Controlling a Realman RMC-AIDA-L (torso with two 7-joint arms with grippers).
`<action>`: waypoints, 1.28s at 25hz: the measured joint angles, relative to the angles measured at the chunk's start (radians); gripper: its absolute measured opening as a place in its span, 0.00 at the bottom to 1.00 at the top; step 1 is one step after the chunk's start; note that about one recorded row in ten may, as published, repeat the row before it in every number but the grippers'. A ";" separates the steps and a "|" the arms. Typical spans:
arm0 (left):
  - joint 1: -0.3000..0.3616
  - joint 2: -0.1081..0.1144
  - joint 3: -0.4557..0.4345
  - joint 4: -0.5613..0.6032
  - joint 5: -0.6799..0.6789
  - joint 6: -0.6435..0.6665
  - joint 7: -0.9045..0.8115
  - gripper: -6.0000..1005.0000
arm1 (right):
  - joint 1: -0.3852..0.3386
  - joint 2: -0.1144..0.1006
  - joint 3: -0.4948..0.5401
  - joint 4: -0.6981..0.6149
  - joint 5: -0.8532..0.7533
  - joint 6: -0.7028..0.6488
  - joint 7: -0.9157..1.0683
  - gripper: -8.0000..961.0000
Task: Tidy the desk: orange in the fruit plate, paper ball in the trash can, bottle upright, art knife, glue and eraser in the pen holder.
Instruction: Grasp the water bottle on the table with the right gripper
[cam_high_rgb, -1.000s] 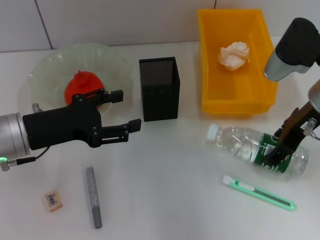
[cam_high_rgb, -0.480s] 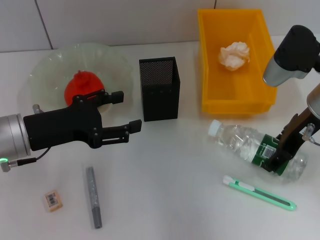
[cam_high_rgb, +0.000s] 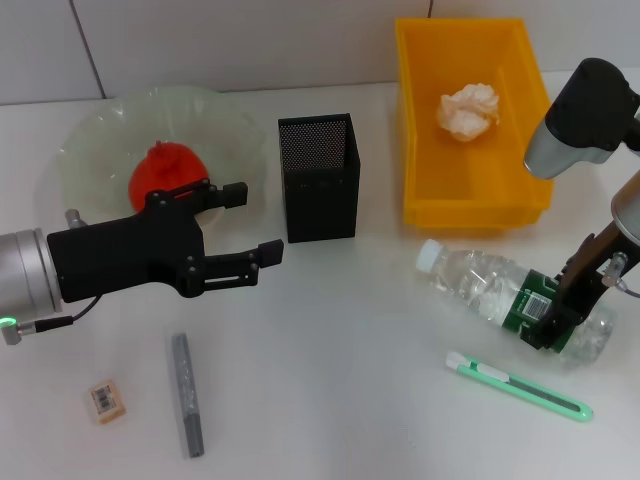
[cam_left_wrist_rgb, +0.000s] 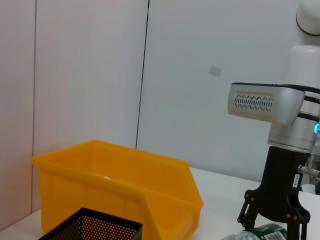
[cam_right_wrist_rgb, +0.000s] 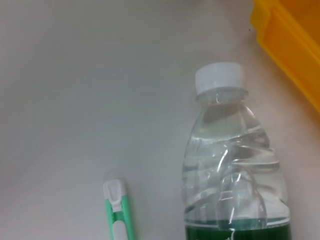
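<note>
I am seeing a white tabletop (cam_high_rgb: 340, 340) filling the lower part of the head view; it is looking plain and matte, and is showing again in the right wrist view. Behind it a pale panelled wall (cam_high_rgb: 250, 40) is standing, with a dark seam (cam_high_rgb: 87, 50) running up it. In the left wrist view I am noting a small grey patch (cam_left_wrist_rgb: 215, 71) on that wall.

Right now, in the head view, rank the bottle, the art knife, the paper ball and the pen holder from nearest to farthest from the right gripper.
1. Bottle: lying on its side, at the right gripper, on its green label.
2. Art knife: on the table, just in front of the bottle.
3. Paper ball: inside the yellow bin, behind.
4. Pen holder: mid-table, toward the robot's left.
</note>
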 joint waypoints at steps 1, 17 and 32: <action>0.000 0.000 0.000 0.000 0.000 0.000 0.000 0.82 | 0.001 0.000 0.000 0.005 0.000 0.003 0.000 0.86; -0.005 0.002 -0.003 -0.009 0.004 -0.001 0.002 0.82 | 0.010 0.001 -0.020 0.034 -0.024 0.032 0.012 0.86; -0.005 0.001 0.000 -0.011 0.006 -0.010 0.002 0.82 | 0.025 0.000 -0.040 0.076 -0.050 0.051 0.037 0.81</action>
